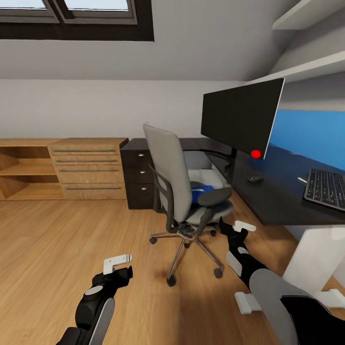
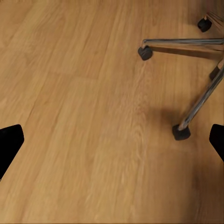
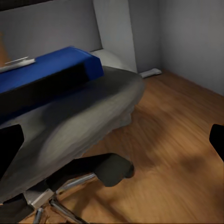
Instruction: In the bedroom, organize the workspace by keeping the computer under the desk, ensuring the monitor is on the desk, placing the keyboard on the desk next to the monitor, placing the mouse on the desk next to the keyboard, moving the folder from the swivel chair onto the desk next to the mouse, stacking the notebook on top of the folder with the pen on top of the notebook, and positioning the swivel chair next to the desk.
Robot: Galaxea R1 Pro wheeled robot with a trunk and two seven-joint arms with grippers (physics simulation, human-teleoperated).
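We see the swivel chair point(image 1: 184, 189) standing on the wood floor point(image 1: 57, 249) just off the desk's point(image 1: 268, 201) inner corner, its back to us. The blue folder point(image 1: 200, 192) lies on its seat; something thin and pale, probably the notebook point(image 3: 16, 64), rests on the folder. On the desk, the monitor point(image 1: 239, 117) stands near the back edge, the mouse point(image 1: 254, 178) sits before it, and the keyboard point(image 1: 328, 188) lies toward the right edge. Our left gripper point(image 1: 118, 266) hangs over bare floor, fingers spread. Our right gripper point(image 1: 235, 229) hovers beside the seat's front edge, fingers likewise apart, empty.
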